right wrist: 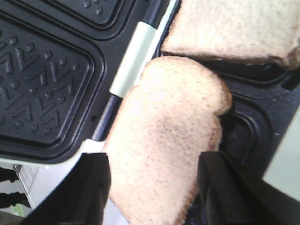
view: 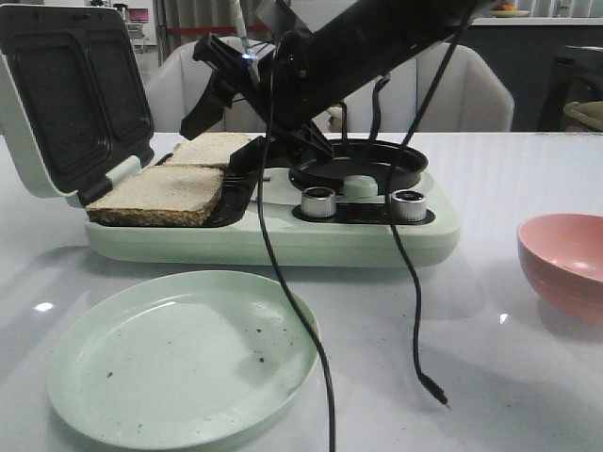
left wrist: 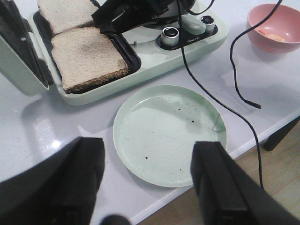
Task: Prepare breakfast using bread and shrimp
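Two slices of bread lie side by side in the open sandwich maker's left tray: the near one (view: 160,193) (left wrist: 86,56) and the far one (view: 215,148) (left wrist: 63,13). My right gripper (right wrist: 151,165) is open, low over the tray. Its fingers straddle one slice (right wrist: 164,140), close to both of its edges. The other slice (right wrist: 234,26) lies beyond. My left gripper (left wrist: 149,146) hangs open and empty above the table's front edge, near a pale green plate (left wrist: 168,131). Shrimp (left wrist: 273,35) show as pale orange lumps in the pink bowl (left wrist: 255,21).
The sandwich maker (view: 283,240) has its dark ribbed lid (view: 66,94) standing open at the left, and a round black pan (view: 363,171) with two metal knobs at the right. The green plate (view: 179,358) sits in front, the pink bowl (view: 561,259) at the right. Black cables (view: 300,330) trail over the plate.
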You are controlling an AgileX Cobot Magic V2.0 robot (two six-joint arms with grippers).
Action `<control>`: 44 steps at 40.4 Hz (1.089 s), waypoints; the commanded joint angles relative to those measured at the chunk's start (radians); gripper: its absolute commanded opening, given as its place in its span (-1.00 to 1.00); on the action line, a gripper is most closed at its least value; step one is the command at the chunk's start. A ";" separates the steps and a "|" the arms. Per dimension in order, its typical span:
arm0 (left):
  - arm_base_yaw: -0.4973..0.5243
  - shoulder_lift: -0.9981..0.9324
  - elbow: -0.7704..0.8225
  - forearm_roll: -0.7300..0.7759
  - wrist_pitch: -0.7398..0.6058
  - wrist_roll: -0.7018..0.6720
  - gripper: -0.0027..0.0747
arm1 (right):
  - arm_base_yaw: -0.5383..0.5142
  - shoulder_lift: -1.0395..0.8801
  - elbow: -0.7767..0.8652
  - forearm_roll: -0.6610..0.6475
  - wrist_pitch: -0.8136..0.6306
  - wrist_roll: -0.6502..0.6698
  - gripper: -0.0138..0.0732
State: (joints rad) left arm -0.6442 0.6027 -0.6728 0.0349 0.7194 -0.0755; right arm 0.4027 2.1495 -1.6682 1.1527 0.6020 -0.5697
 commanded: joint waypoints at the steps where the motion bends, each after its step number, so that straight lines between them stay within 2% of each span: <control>1: -0.007 0.000 -0.027 -0.006 -0.076 -0.003 0.24 | -0.023 -0.110 -0.035 -0.023 0.054 -0.013 0.50; 5: -0.007 0.000 -0.027 -0.006 -0.076 -0.003 0.24 | -0.024 -0.176 -0.035 -0.128 0.086 0.004 0.50; 8: -0.007 0.000 -0.027 -0.006 -0.076 -0.003 0.24 | -0.024 -0.230 -0.035 -0.260 0.105 0.062 0.50; 16: -0.007 0.000 -0.027 -0.006 -0.076 -0.003 0.24 | -0.023 -0.403 -0.012 -0.733 0.197 0.364 0.50; 20: -0.007 0.000 -0.027 -0.006 -0.076 -0.003 0.24 | -0.023 -0.525 0.085 -0.896 0.201 0.465 0.50; 25: -0.007 0.000 -0.027 -0.006 -0.076 -0.003 0.24 | -0.023 -0.703 0.260 -0.990 0.186 0.493 0.50; 37: -0.007 0.000 -0.027 -0.006 -0.076 -0.003 0.24 | -0.023 -1.100 0.612 -1.091 0.198 0.493 0.50; 44: -0.007 0.000 -0.027 -0.006 -0.076 -0.003 0.24 | -0.023 -1.303 0.768 -1.102 0.224 0.493 0.50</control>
State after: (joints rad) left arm -0.6442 0.6027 -0.6728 0.0349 0.7194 -0.0755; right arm 0.3853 0.9355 -0.9277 0.0578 0.8697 -0.0797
